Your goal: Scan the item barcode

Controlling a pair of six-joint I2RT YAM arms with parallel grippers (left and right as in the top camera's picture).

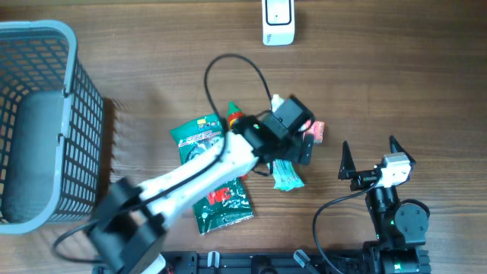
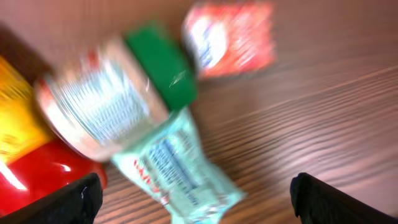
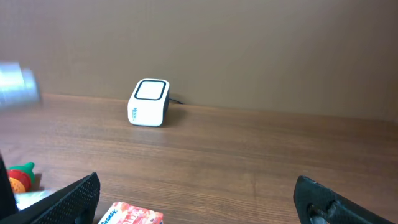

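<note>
On the wood tabletop (image 1: 396, 91), a grey mesh basket (image 1: 46, 114) sits far off to one side of the left jaws. Those jaws are released and spread wide. A pale-green packet (image 2: 180, 168) lies just ahead between them, ungripped, with a red-and-white packet (image 2: 230, 37) beyond it. The right jaws are released too, the white barcode scanner (image 3: 149, 102) well ahead of them.
</note>
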